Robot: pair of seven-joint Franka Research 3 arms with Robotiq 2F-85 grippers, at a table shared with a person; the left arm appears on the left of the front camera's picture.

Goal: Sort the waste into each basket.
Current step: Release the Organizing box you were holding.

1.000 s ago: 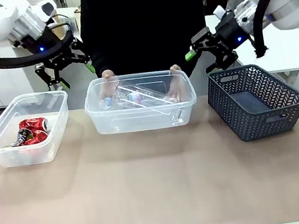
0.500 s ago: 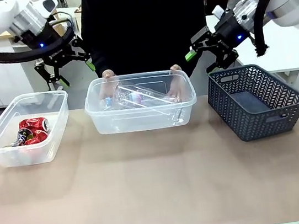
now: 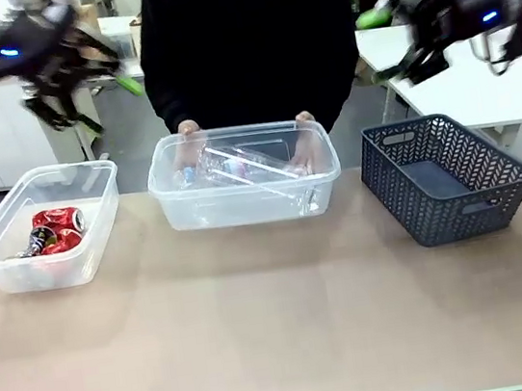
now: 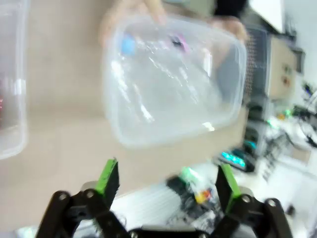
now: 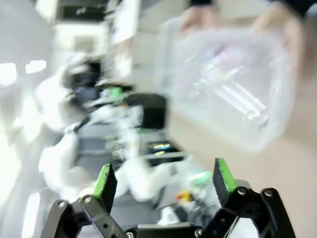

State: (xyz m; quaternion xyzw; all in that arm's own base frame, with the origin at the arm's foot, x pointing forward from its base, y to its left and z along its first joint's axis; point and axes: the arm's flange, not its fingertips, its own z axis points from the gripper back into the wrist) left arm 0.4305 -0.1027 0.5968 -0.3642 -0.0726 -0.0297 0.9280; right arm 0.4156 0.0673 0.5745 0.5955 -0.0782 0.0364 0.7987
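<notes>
Desk (image 3: 282, 348) first, brown and broad, carrying three containers in a row. Dark lattice basket (image 3: 445, 174) at the robot's right, nothing visible inside. Middle clear tub (image 3: 247, 197) holds see-through plastic bottles (image 3: 238, 171); a person's hands (image 3: 307, 150) rest on its far rim. Left clear tub (image 3: 45, 247) holds crushed red cans (image 3: 57, 229). Left gripper (image 4: 166, 179) and right gripper (image 5: 162, 182) both spread wide, empty, raised well above the desk, blurred. Judged handling: bottles light, thin-walled, slick, likely to buckle, best pinched across the body near the cap; cans light, stiffer, dented, offering creases to grip across the waist.
</notes>
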